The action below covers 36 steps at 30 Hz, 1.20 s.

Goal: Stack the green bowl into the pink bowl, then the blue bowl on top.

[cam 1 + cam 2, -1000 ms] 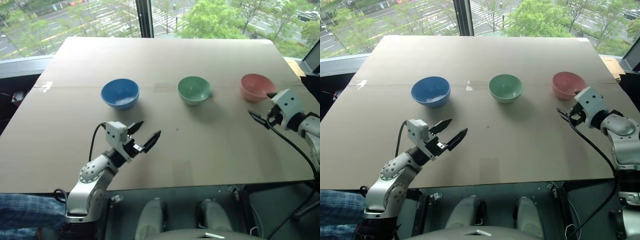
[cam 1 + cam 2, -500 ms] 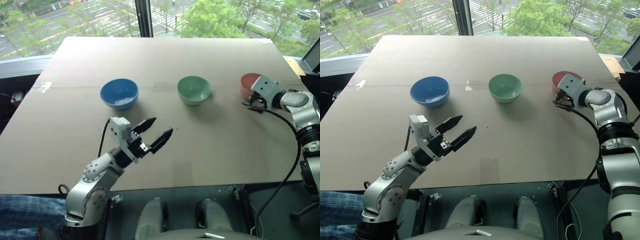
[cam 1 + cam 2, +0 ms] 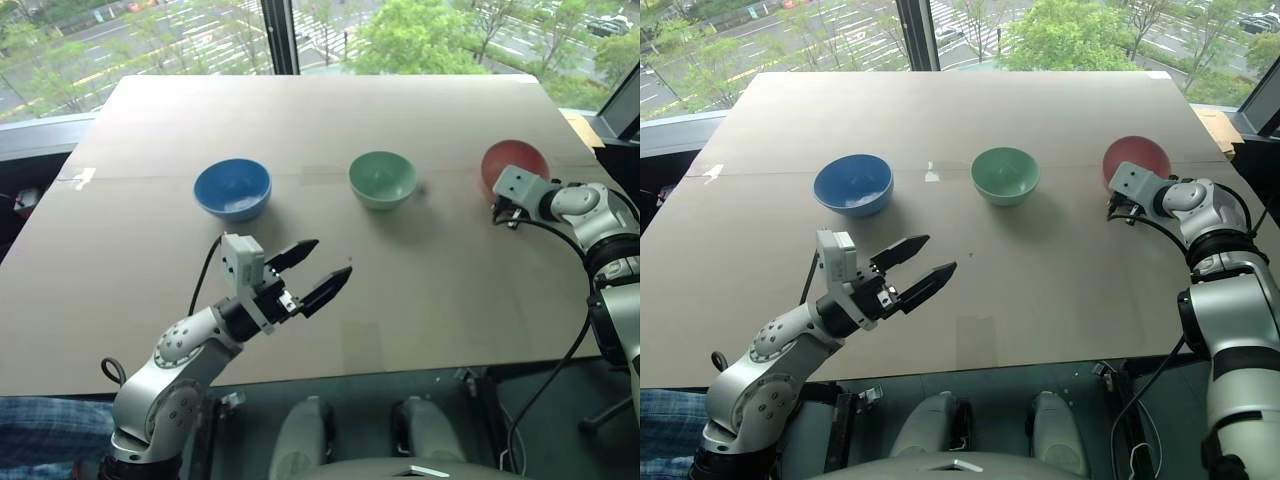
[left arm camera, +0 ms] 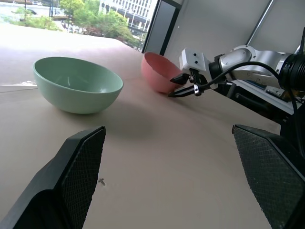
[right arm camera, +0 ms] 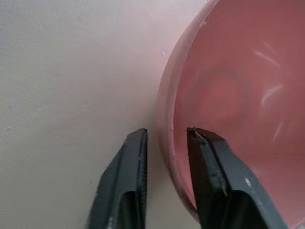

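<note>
Hovering nearest the robot, the left gripper [image 3: 312, 271] hangs above the bare front of the table [image 3: 400, 330], fingers spread wide with nothing between them, well short of all the bowls.

Further out, the three bowls sit in a row across the middle of the board: the blue bowl [image 3: 232, 189] on the left, the green bowl [image 3: 382, 179] in the middle, the pink bowl [image 3: 516, 166] on the right, each well apart from its neighbour and all resting rim-up, though the pink one looks tipped a little.

And over at the right, the right gripper [image 4: 185, 87] is on that pink bowl. Its wrist camera shows one finger outside the wall and one inside, straddling the near rim and drawn close together around it. So a pinch on the rim, by the look of it, though I can't swear it's fully tight.

My read: the step is securing the pink bowl, probably to bring it toward the green one or to steady it as the base. To do it well, keep the pinch square on the rim so the glossy wall doesn't slip out, and move it slowly and low, since a rim grip lets a bowl swing.

Count: three bowls, one of each colour; two grippers; nothing stacked yet.
</note>
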Each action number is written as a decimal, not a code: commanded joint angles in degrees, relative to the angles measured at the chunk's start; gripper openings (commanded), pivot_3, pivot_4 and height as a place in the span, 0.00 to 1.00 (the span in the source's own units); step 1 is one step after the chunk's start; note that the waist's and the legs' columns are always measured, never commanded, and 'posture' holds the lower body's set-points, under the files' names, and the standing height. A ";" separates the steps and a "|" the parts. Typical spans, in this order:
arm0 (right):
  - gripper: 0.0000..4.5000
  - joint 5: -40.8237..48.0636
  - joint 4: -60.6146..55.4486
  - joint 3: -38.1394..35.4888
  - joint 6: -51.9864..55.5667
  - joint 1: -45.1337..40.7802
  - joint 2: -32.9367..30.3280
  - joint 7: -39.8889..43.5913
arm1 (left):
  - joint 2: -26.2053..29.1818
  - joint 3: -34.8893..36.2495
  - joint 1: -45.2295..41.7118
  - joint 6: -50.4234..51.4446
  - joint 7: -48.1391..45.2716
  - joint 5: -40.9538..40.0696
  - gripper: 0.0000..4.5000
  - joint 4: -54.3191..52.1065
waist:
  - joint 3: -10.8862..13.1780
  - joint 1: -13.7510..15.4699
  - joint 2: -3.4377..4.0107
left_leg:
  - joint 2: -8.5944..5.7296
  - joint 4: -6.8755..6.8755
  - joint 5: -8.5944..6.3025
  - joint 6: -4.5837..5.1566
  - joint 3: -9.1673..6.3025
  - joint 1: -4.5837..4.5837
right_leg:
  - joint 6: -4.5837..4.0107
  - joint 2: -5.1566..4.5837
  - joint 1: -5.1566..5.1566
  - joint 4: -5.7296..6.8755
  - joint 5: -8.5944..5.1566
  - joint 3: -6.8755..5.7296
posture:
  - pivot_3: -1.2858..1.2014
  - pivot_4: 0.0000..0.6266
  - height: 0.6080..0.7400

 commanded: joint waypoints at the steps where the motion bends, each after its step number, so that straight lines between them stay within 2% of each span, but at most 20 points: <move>1: 0.01 -0.28 -0.14 -0.49 -1.25 -2.08 -0.71 -0.31 | -0.12 -0.51 0.81 -1.72 -0.33 0.54 1.00 -2.75 | 0.01 -0.04 0.01 | 0.00 0.00 0.00 0.00 0.00 0.01 | 0.00 0.00 0.00 0.00 0.00 0.00 | 0.52 0.24 1.00; 8: 0.01 -0.92 -1.74 -0.21 -4.13 -1.30 -1.84 2.19 | 0.29 -1.26 0.78 -3.26 -1.91 1.69 1.00 -1.45 | 0.03 -0.03 0.05 | 0.00 0.00 0.00 -0.01 0.02 0.02 | 0.00 0.00 0.00 0.00 0.00 0.01 | 0.52 0.24 1.00; 14: 0.01 3.38 -10.13 -2.33 -5.46 1.58 -2.56 12.38 | 1.14 -0.74 0.86 -4.26 -2.89 3.92 1.00 0.24 | 0.07 -0.01 0.11 | 0.01 -0.01 0.00 -0.01 0.01 0.02 | 0.00 0.00 0.00 -0.01 0.00 0.00 | 0.52 0.24 1.00; 16: 0.01 5.90 -18.15 -2.91 -3.93 4.67 -3.28 17.44 | 1.59 -0.17 0.98 -4.42 -3.21 4.30 1.00 1.26 | 0.07 0.05 0.11 | 0.02 -0.01 0.00 -0.01 0.01 0.02 | 0.00 0.00 0.00 -0.01 0.00 0.00 | 0.52 0.24 1.00; 20: 0.01 12.01 -50.57 -3.47 7.71 17.34 -5.55 26.41 | 4.21 0.45 0.98 -5.77 -4.72 7.95 1.00 5.25 | 0.09 0.27 0.14 | 0.04 -0.02 0.00 -0.01 -0.09 -0.02 | 0.01 -0.02 0.00 -0.01 0.00 -0.09 | 0.52 0.24 1.00; 26: 0.01 15.02 -83.52 -1.98 24.46 28.46 -6.90 31.26 | 8.13 3.14 0.97 -8.64 -8.28 11.23 1.00 10.67 | 0.11 0.36 0.18 | 0.02 0.00 0.00 -0.01 -0.12 -0.05 | 0.02 -0.05 0.00 0.00 0.00 -0.16 | 0.52 0.24 1.00; 29: 0.01 15.17 -94.53 0.15 30.99 30.88 -6.58 31.68 | 9.99 5.13 0.89 -10.34 -10.20 12.10 1.00 13.97 | 0.10 0.35 0.15 | 0.05 0.02 0.00 -0.01 -0.18 -0.03 | 0.01 -0.04 0.01 0.01 -0.01 -0.24 | 0.52 0.24 1.00; 32: 0.01 14.88 -100.05 2.30 35.55 30.91 -5.88 31.20 | 11.34 5.56 1.14 -12.63 -11.73 14.38 1.00 16.51 | 0.08 0.41 0.13 | 0.02 0.03 -0.01 -0.01 -0.18 -0.04 | 0.00 -0.09 0.01 0.01 -0.01 -0.24 | 0.52 0.24 1.00; 36: 0.01 11.26 -106.15 9.61 40.69 28.25 -1.81 29.41 | 12.74 6.31 1.47 -14.69 -13.08 16.37 1.00 19.62 | 0.05 0.26 0.05 | 0.00 0.03 -0.01 0.00 -0.19 -0.05 | -0.01 -0.13 -0.02 0.02 -0.02 -0.31 | 0.52 0.24 1.00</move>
